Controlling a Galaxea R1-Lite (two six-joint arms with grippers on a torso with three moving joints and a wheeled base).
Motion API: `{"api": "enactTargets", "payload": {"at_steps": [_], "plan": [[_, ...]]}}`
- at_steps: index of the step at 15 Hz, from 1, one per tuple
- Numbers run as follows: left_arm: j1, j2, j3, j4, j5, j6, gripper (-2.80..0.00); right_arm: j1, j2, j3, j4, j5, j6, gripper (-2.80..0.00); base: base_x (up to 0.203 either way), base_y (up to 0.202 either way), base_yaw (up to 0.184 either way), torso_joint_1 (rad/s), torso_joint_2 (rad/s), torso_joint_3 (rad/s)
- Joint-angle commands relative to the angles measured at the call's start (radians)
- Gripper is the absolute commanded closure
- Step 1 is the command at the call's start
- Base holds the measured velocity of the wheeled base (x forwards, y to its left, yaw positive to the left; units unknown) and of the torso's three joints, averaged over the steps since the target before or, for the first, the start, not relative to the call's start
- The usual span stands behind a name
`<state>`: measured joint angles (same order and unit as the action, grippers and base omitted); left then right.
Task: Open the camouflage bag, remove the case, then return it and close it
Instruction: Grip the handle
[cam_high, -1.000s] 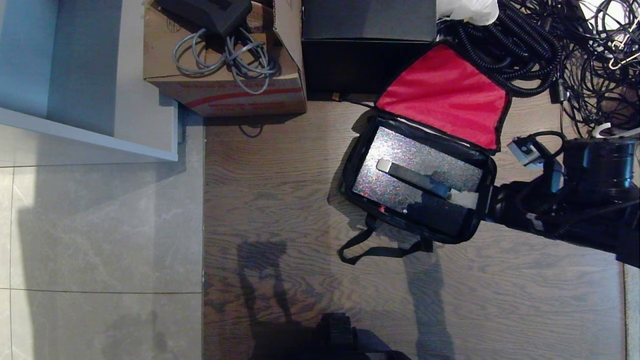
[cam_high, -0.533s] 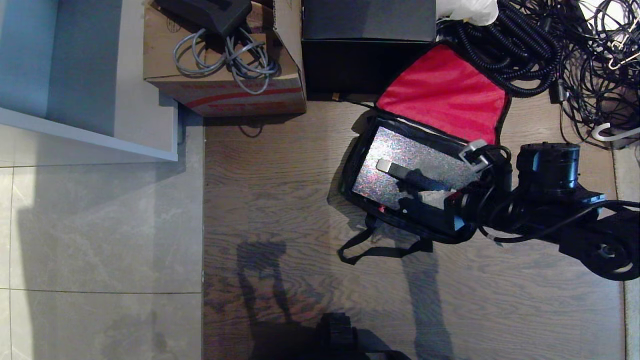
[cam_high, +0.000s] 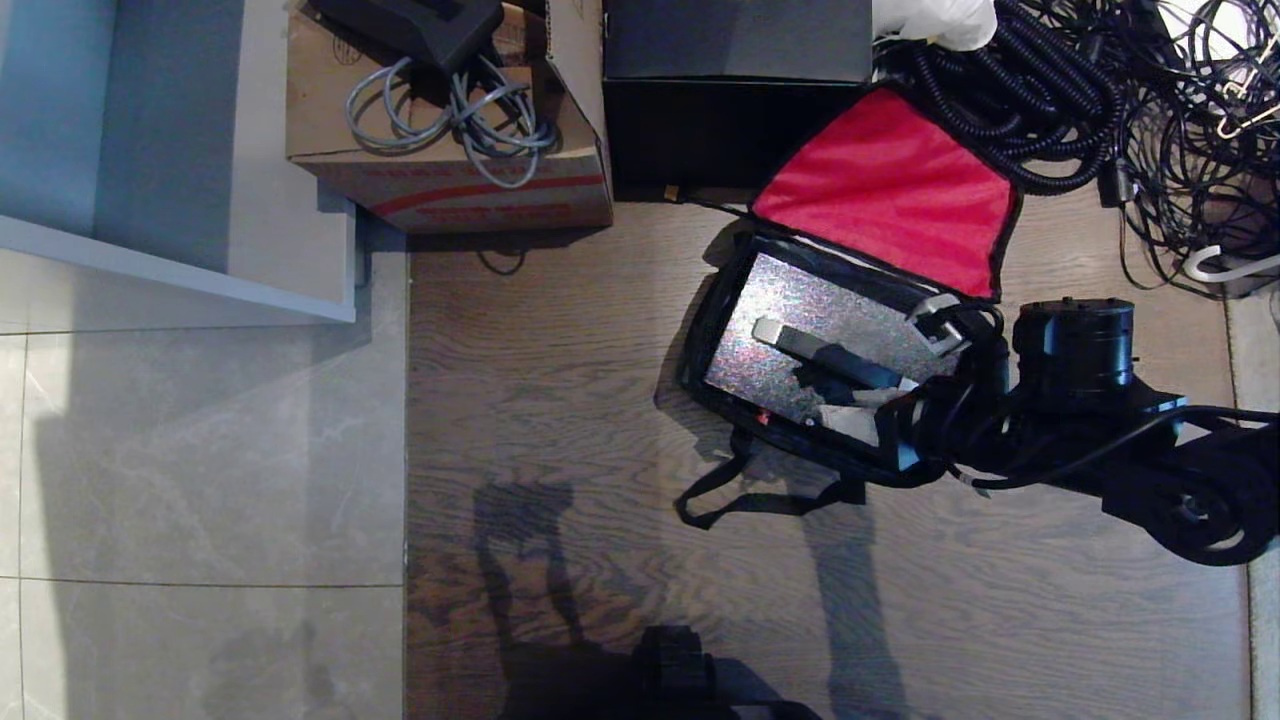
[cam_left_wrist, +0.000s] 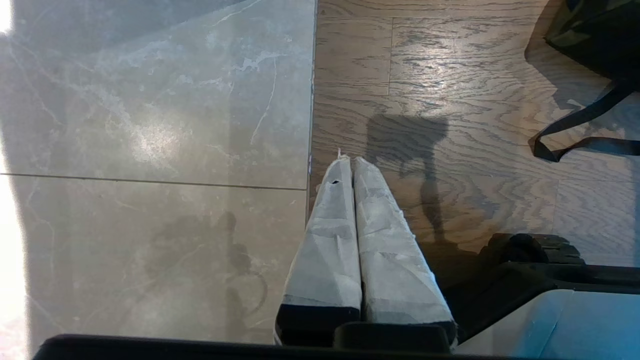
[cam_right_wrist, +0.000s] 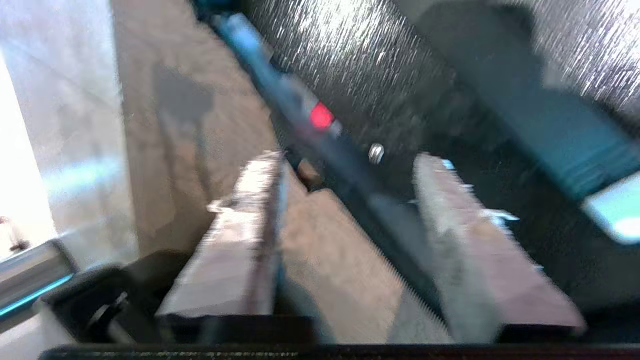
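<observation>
The camouflage bag (cam_high: 712, 330) lies open on the wooden floor, its red flap lining (cam_high: 890, 190) folded back. Inside lies the case (cam_high: 790, 310), glittery side up, with its black bar handle (cam_high: 825, 358) across the middle. My right gripper (cam_high: 862, 408) is open at the bag's near right corner, beside the handle's silver end. In the right wrist view the right gripper (cam_right_wrist: 347, 160) straddles the bag's front rim (cam_right_wrist: 310, 130), one finger outside and one over the case (cam_right_wrist: 350, 45); nothing is held. My left gripper (cam_left_wrist: 348, 162) hangs shut over the floor, away from the bag.
A black cube box (cam_high: 735, 90) and a cardboard box (cam_high: 450, 120) with grey cables stand behind the bag. A tangle of black cables (cam_high: 1100, 90) lies at the back right. The bag's shoulder strap (cam_high: 750, 495) trails toward me. A grey cabinet (cam_high: 180, 150) stands at the left.
The right arm has swung in from the right over the bag's near right corner. Its gripper, shut before, has opened. The bag and the case have not moved.
</observation>
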<state>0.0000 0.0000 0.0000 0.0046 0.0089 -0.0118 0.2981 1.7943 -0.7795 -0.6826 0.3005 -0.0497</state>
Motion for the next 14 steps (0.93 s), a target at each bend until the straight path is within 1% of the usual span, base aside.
{"api": "enactTargets", "payload": {"at_steps": [1, 2, 3, 5, 6, 8, 10, 11, 12, 13, 14], "plan": [[0.0, 0.0, 0.0, 0.0, 0.0, 0.0, 0.0, 0.035, 0.013, -0.038, -0.009, -0.144, -0.017, -2.8, 0.0, 0.0, 0.0, 0.0, 0.0, 0.0], [0.0, 0.0, 0.0, 0.0, 0.0, 0.0, 0.0, 0.046, 0.023, -0.044, -0.009, -0.257, -0.044, -2.8, 0.0, 0.0, 0.0, 0.0, 0.0, 0.0], [0.0, 0.0, 0.0, 0.0, 0.0, 0.0, 0.0, 0.055, 0.029, -0.049, -0.011, -0.344, -0.09, -2.8, 0.0, 0.0, 0.0, 0.0, 0.0, 0.0], [0.0, 0.0, 0.0, 0.0, 0.0, 0.0, 0.0, 0.068, 0.028, -0.045, -0.042, -0.547, -0.286, -2.8, 0.0, 0.0, 0.0, 0.0, 0.0, 0.0], [0.0, 0.0, 0.0, 0.0, 0.0, 0.0, 0.0, 0.076, 0.031, -0.04, -0.074, -0.618, -0.343, -2.8, 0.0, 0.0, 0.0, 0.0, 0.0, 0.0], [0.0, 0.0, 0.0, 0.0, 0.0, 0.0, 0.0, 0.14, 0.043, -0.03, -0.138, -0.711, -0.368, -2.8, 0.0, 0.0, 0.0, 0.0, 0.0, 0.0], [0.0, 0.0, 0.0, 0.0, 0.0, 0.0, 0.0, 0.223, 0.058, -0.015, -0.198, -0.868, -0.374, -2.8, 0.0, 0.0, 0.0, 0.0, 0.0, 0.0], [0.0, 0.0, 0.0, 0.0, 0.0, 0.0, 0.0, 0.258, 0.066, 0.002, -0.234, -0.906, -0.388, -2.8, 0.0, 0.0, 0.0, 0.0, 0.0, 0.0], [0.0, 0.0, 0.0, 0.0, 0.0, 0.0, 0.0, 0.271, 0.073, 0.019, -0.279, -0.913, -0.415, -2.8, 0.0, 0.0, 0.0, 0.0, 0.0, 0.0], [0.0, 0.0, 0.0, 0.0, 0.0, 0.0, 0.0, 0.277, 0.08, 0.043, -0.337, -0.915, -0.476, -2.8, 0.0, 0.0, 0.0, 0.0, 0.0, 0.0], [0.0, 0.0, 0.0, 0.0, 0.0, 0.0, 0.0, 0.279, 0.085, 0.069, -0.405, -0.915, -0.555, -2.8, 0.0, 0.0, 0.0, 0.0, 0.0, 0.0]]}}
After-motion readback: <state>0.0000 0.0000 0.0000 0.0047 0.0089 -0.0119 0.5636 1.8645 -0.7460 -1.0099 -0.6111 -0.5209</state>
